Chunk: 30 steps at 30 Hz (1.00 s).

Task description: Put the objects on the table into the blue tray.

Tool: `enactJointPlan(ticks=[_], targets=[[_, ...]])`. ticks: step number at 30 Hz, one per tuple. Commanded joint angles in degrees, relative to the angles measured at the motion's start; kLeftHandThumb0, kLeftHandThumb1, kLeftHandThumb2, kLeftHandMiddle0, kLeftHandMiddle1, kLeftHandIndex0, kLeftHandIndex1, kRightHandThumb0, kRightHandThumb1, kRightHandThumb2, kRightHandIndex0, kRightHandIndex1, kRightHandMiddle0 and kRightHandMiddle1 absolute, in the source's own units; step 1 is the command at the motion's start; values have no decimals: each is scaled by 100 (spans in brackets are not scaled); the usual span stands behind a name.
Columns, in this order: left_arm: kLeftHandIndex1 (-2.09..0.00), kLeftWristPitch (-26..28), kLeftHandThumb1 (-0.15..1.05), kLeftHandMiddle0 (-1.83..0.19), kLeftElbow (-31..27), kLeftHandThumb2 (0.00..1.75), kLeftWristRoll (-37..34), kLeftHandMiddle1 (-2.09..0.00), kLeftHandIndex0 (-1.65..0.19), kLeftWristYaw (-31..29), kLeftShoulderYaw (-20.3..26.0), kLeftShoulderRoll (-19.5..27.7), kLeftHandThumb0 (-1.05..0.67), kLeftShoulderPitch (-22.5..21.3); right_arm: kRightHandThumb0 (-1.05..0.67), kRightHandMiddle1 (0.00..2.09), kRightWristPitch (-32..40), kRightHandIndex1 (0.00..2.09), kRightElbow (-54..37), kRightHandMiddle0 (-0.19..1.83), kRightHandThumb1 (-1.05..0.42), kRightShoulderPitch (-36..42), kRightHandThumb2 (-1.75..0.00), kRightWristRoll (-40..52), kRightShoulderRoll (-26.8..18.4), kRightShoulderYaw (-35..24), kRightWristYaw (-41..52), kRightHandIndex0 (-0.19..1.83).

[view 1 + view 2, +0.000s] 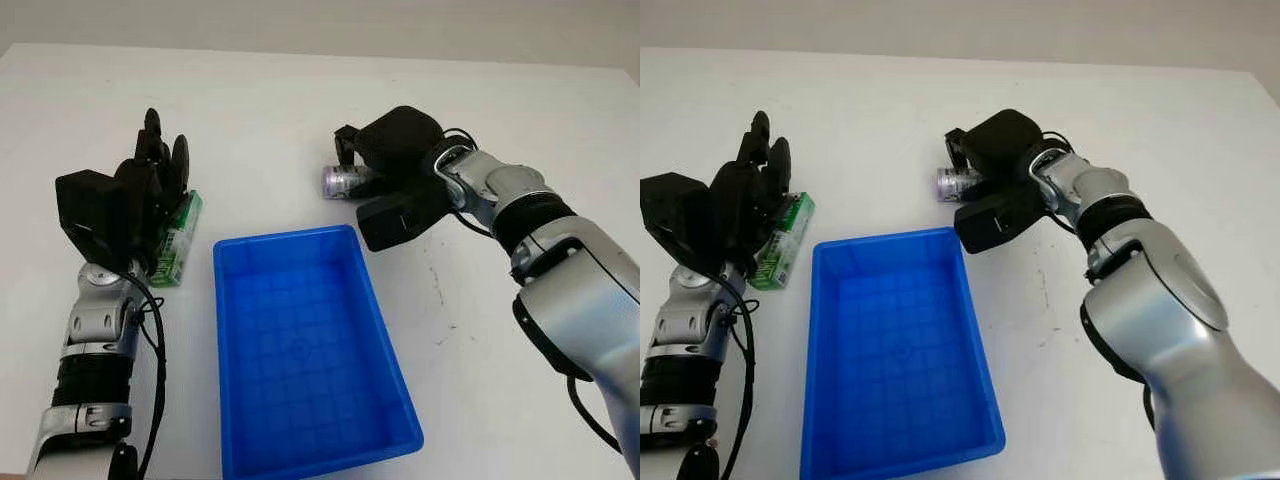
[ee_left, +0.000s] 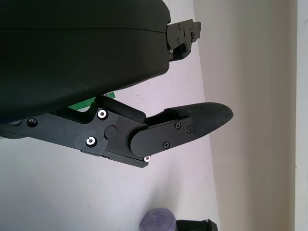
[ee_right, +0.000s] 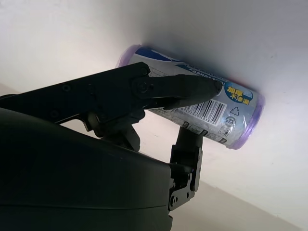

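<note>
A purple can (image 1: 338, 181) lies on its side on the white table, just beyond the far right corner of the blue tray (image 1: 290, 238). My right hand (image 1: 356, 158) is curled over it; in the right wrist view one finger (image 3: 192, 86) crosses the can (image 3: 231, 113) and the thumb presses its other side. A green packet (image 1: 182, 238) lies left of the tray. My left hand (image 1: 160, 150) is open, raised beside and partly over the packet, fingers pointing away from me. The tray holds nothing.
The table's far edge (image 1: 300, 50) runs along the back, with a wall beyond it. Bare white tabletop (image 1: 480, 320) stretches right of the tray, under my right forearm.
</note>
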Motion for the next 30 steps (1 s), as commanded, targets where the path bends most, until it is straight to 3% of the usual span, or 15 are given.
enactJointPlan(ticks=[1,8,11,17,19,23,30], targets=[[0,15,105,19,-8,67,29,0,19,-23,-40,54,-69,-149,-44,209,-70,209,-71,50,-105,-26,-39,294,-152,-304,48,80],[0,43,105,19,-47,68,37,0,19,-51,-39,107,-67,-164,-43,209,-648,209,-313,47,-105,-94,-44,1424,-410,-1325,527,78],[0,75,105,19,-53,68,13,0,19,-78,-20,124,-67,-170,-43,209,-1059,209,-501,57,-105,-66,-48,2066,-502,-1864,949,99],[0,8,105,19,153,67,28,0,19,-141,-32,169,-67,-284,-41,209,-1653,209,-1396,67,-105,267,-49,3432,-514,-2740,2432,121],[0,-3,105,19,209,67,43,0,19,-147,-50,180,-67,-324,-44,209,-1610,209,-1864,86,-105,462,-52,3866,-469,-2929,2983,138],[0,-14,105,19,285,67,72,0,19,-185,-83,214,-67,-389,-49,209,-1004,209,-3284,106,-105,1002,-52,4586,-503,-3116,4004,147],[0,5,105,19,337,66,51,0,19,-217,-52,225,-67,-457,-47,209,895,209,-6141,112,-105,2031,-55,5661,-723,-3189,5471,152]])
